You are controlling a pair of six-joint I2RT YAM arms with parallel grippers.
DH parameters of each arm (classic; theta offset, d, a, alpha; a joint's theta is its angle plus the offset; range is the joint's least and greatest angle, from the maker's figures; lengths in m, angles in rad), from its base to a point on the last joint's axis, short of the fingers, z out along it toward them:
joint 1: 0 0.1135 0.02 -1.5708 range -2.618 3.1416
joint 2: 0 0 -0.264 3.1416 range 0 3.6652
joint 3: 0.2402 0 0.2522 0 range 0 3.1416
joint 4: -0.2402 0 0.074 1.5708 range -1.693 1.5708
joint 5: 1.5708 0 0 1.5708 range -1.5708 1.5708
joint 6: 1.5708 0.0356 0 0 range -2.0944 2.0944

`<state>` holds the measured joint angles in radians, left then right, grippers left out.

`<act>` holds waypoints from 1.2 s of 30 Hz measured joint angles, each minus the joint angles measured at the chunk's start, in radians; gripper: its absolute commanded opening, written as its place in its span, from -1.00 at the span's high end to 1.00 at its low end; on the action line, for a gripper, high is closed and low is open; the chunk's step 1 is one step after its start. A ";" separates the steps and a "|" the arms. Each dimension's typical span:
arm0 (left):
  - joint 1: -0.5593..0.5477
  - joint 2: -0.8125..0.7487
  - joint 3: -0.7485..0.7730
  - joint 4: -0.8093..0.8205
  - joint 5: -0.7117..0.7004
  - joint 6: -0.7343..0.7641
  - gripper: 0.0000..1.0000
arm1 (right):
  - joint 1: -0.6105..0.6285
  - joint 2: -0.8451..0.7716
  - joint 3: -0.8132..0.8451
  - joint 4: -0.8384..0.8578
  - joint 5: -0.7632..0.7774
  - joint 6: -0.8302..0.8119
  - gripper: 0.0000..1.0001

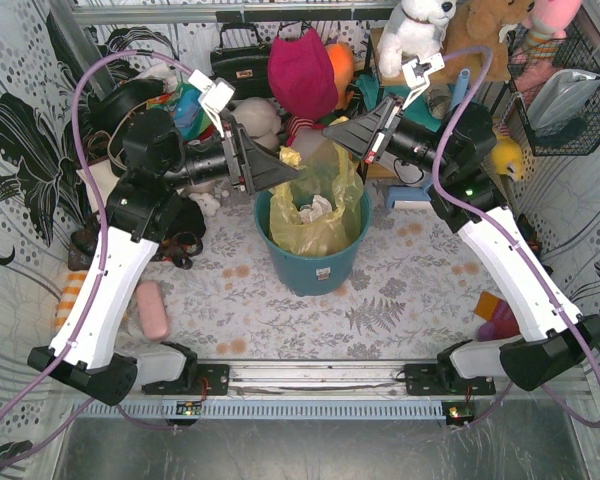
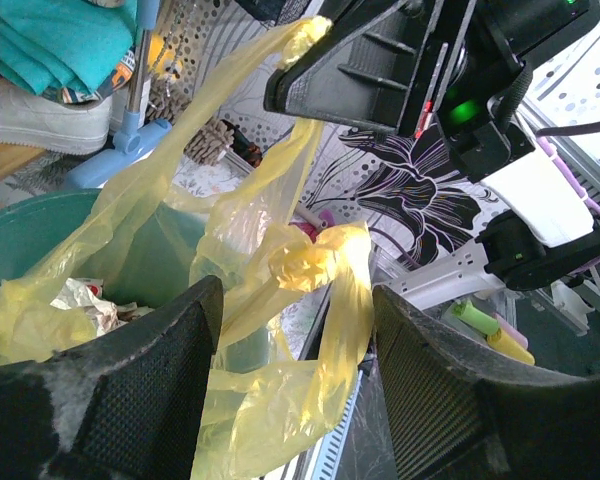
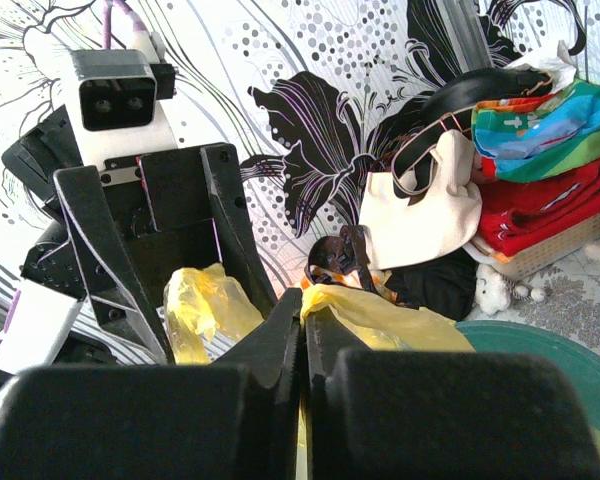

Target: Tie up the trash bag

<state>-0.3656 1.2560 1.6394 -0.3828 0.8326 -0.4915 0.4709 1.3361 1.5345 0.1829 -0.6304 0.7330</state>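
Note:
The trash bag (image 1: 325,205), thin yellow-green plastic with crumpled white paper inside, sits in the round teal bin (image 1: 315,260). My right gripper (image 3: 303,298) is shut on a stretched end of the bag (image 3: 380,315) and holds it up above the bin's far rim (image 1: 332,130). My left gripper (image 2: 295,295) is open, its fingers (image 2: 155,370) wide apart on either side of another twisted strip of the bag with a bunched lump (image 2: 310,262). In the top view the left gripper (image 1: 283,165) is over the bin's left rim, facing the right gripper.
Soft toys (image 1: 415,30), a red cap (image 1: 302,70) and a black bag (image 1: 240,60) crowd the back. A wire basket (image 1: 565,100) hangs at the right. A pink block (image 1: 152,310) lies near left. A cream tote (image 3: 425,215) lies at the left.

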 measured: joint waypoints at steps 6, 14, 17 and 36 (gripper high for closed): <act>0.000 0.014 -0.016 -0.003 0.038 -0.002 -0.38 | 0.000 -0.004 -0.002 -0.001 0.002 0.000 0.99; 0.000 0.033 0.072 -0.210 -0.044 0.101 -0.39 | 0.000 -0.006 -0.003 -0.003 0.003 -0.016 0.97; 0.000 0.021 0.102 -0.270 -0.122 0.136 -0.38 | 0.000 -0.011 -0.010 -0.006 0.006 -0.016 0.98; 0.000 -0.092 0.126 -0.399 -0.268 0.157 -0.41 | 0.000 -0.015 -0.016 -0.011 0.010 -0.016 0.98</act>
<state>-0.3656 1.1645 1.7657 -0.7818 0.5644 -0.3347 0.4709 1.3209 1.5188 0.1722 -0.6209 0.7174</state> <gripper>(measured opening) 0.703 0.011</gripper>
